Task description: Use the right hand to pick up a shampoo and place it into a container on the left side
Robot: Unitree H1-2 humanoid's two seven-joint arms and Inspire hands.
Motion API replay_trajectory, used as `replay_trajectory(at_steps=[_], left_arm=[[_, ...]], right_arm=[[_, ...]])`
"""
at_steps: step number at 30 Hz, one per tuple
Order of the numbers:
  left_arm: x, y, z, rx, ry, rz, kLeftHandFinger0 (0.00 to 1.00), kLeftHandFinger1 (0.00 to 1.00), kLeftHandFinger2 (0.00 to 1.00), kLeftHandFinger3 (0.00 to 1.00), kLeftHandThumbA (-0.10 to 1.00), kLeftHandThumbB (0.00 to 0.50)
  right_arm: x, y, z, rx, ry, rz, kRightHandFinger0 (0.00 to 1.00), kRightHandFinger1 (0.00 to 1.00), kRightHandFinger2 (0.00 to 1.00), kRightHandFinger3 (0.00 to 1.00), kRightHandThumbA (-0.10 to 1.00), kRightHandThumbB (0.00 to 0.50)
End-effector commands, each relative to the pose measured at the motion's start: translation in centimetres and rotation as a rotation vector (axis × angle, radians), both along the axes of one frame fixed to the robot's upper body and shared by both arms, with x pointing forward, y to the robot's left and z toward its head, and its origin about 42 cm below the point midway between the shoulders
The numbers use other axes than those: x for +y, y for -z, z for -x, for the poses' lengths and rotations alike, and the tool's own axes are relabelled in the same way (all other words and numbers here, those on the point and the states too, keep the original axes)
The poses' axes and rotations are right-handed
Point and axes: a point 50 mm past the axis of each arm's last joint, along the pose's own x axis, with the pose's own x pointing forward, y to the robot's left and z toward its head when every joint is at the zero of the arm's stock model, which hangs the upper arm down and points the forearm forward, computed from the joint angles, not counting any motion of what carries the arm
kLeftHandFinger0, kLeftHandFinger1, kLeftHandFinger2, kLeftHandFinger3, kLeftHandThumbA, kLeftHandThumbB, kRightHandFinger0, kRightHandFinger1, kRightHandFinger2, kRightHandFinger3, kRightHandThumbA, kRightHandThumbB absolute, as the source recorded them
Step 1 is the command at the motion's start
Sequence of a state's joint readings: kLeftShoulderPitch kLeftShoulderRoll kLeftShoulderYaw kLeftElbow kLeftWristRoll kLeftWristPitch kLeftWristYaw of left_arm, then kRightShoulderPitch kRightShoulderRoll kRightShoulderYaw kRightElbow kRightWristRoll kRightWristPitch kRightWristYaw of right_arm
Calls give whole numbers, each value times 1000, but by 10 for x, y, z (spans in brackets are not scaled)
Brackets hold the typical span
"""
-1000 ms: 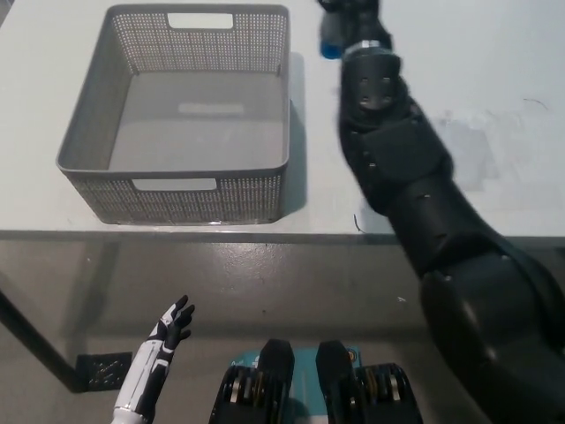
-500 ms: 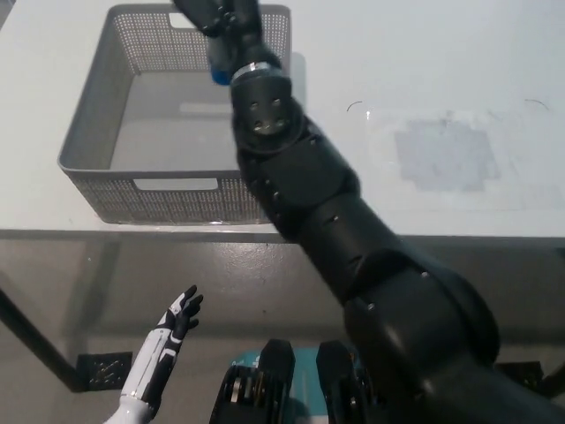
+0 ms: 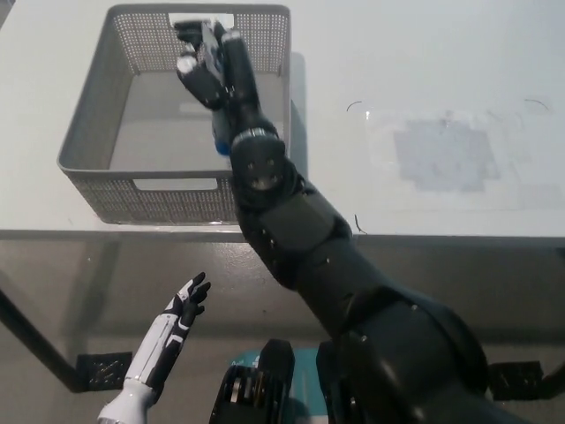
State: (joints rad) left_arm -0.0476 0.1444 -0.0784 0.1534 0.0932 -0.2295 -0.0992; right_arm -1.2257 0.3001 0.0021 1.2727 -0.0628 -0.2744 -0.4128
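White worktop [image 3: 424,71]: black right hand [image 3: 205,66], fingers gripping a blue-capped shampoo [image 3: 222,141], hangs above the grey basket [image 3: 84,150]; left hand [image 3: 181,311] open, low.

The black right arm is stretched forward and to the left — its right hand [image 3: 205,64] is seen with fingers loosely curled. The white left hand [image 3: 181,311] is held low, fingers apart.
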Motion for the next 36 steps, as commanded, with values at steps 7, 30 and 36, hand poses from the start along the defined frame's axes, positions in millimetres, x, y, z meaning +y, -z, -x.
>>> replay_trajectory(at_steps=[7,30,36], left_arm=[[2,-13,-11,-44,44,-41,1000,1000,1000,1000,1000,156],[-1,-19,-20,-48,75,-43,1000,1000,1000,1000,966,121],[2,-18,-17,-44,66,-48,1000,1000,1000,1000,973,119]], right_arm=[[-15,-28,-11,-163,-50,-21,887,1000,1000,1000,631,381],[-123,-134,-10,-544,11,-117,1000,1000,1000,1000,859,360],[-186,-118,50,-649,45,-101,1000,1000,1000,1000,929,359]])
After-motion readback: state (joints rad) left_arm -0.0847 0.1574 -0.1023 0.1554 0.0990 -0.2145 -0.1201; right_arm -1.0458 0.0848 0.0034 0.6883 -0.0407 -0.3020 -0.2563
